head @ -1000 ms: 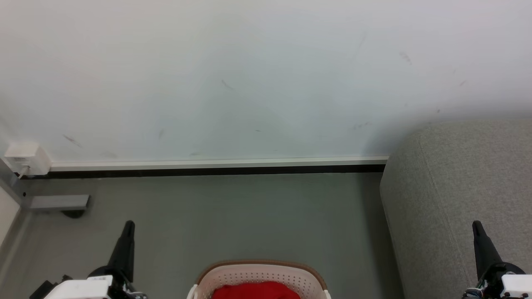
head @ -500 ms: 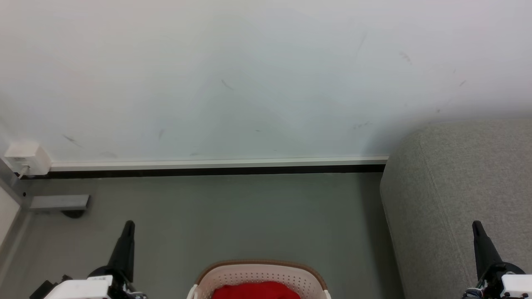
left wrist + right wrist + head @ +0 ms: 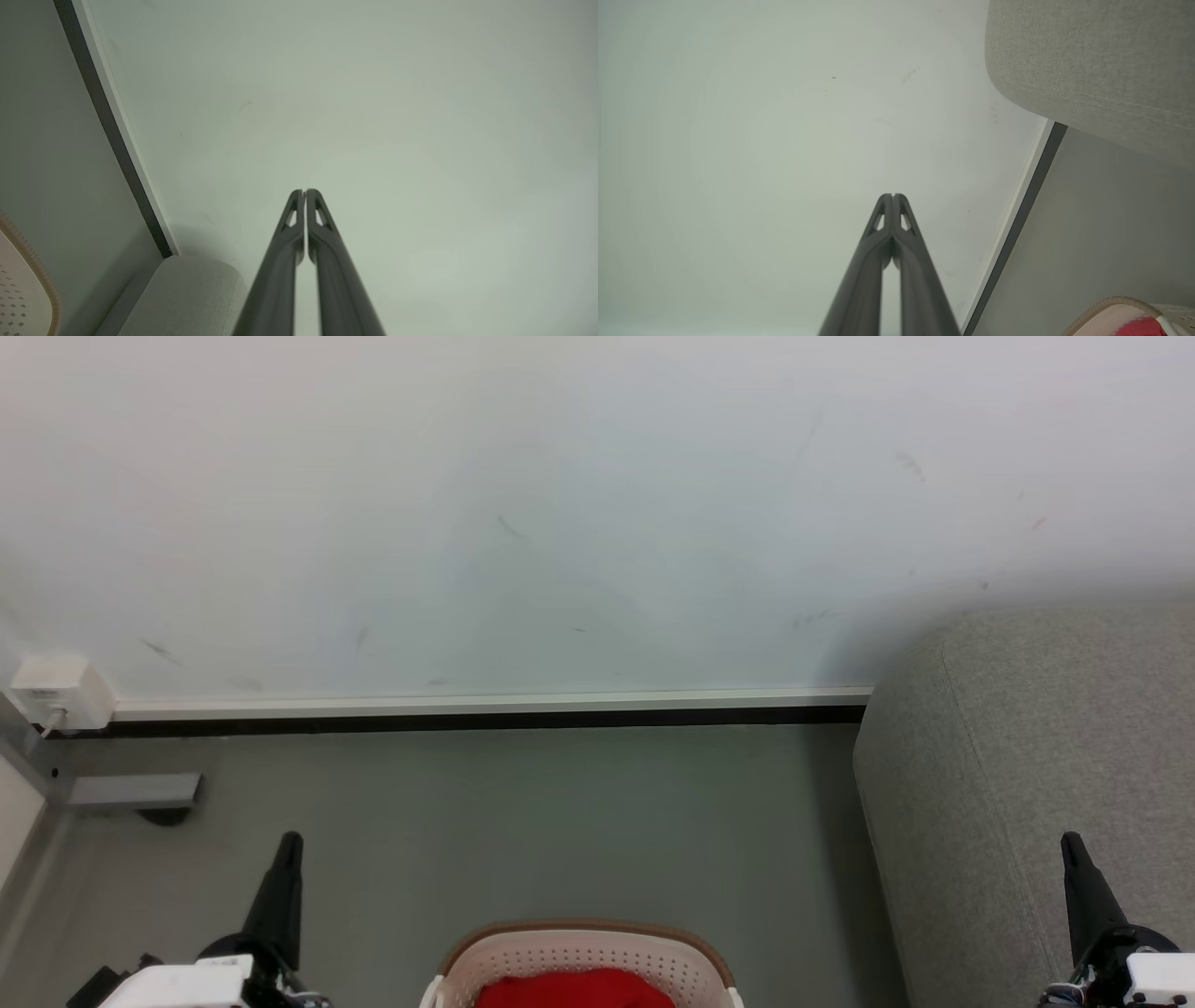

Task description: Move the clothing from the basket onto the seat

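Head view. The basket (image 3: 583, 945) stands on the grey floor (image 3: 523, 821) at 6 o'clock, cut off by the lower edge. The clothing (image 3: 574, 987) lies inside it as a bright red heap below the brown rim; separate garments cannot be told apart. The seat (image 3: 1027, 756) occupies 3 to 4 o'clock, apart from the basket, its rounded end close to the white wall (image 3: 560, 523).

The left end effector (image 3: 290, 845), at 7 o'clock, has its fingers pressed together and holds nothing. It is well apart from the basket. The right end effector (image 3: 1072, 845), at 5 o'clock, is likewise closed and empty, seen in front of the seat's side. Both wrist views show fingertips meeting, pointed at the wall.

A small white box (image 3: 51, 691) sits at 9 o'clock.
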Motion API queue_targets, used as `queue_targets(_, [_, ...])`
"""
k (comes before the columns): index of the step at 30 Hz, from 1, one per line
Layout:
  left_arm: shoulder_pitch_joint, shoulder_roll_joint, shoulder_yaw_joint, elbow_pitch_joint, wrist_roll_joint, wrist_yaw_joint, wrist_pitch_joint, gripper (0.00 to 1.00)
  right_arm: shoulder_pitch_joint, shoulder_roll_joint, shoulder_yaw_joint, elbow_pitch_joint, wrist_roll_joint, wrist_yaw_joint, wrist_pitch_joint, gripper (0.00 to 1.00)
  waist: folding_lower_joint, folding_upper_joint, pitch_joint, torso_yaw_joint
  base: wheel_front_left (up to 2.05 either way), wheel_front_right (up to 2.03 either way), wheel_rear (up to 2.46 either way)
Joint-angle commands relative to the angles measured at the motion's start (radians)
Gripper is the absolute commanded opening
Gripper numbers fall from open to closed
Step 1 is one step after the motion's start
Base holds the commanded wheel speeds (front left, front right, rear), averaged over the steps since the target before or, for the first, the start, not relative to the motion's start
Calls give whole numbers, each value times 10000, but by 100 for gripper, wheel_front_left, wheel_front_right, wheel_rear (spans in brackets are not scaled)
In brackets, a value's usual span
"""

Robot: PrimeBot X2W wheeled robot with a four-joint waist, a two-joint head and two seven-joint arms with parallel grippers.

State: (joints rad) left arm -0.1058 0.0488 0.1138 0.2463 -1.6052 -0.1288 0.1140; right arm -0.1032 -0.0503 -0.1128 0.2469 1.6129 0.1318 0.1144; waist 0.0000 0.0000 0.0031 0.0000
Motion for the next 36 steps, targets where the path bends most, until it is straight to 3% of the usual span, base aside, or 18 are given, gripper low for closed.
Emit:
queue_targets(1, [-74, 28, 9, -40, -150, -49, 29, 0, -130, 4, -29, -51, -6, -26, 15, 0, 0, 0, 0, 0, 0, 0, 0])
queue_targets(15, [-74, 28, 9, -40, -148, -49, 29, 0, -130, 4, -29, -52, -6, -26, 15, 0, 0, 0, 0, 0, 0, 0, 0])
queue_targets(16, [0, 0, 0, 0, 0, 0, 0, 100, 0, 0, 0, 0, 0, 0, 0, 100, 0, 0, 0, 0, 0, 0, 0])
queue_targets(24, [172, -50, -242, 282, 133, 25, -264, 100, 281, 53, 202, 152, -208, -1, -262, 100, 0, 0, 2, 11, 0, 0, 0])
queue_targets(36, [107, -37, -586, 431, 580, 15, -791, 100, 422, 38, 413, -5, -1704, -3, -791, 100, 0, 0, 5, 41, 0, 0, 0])
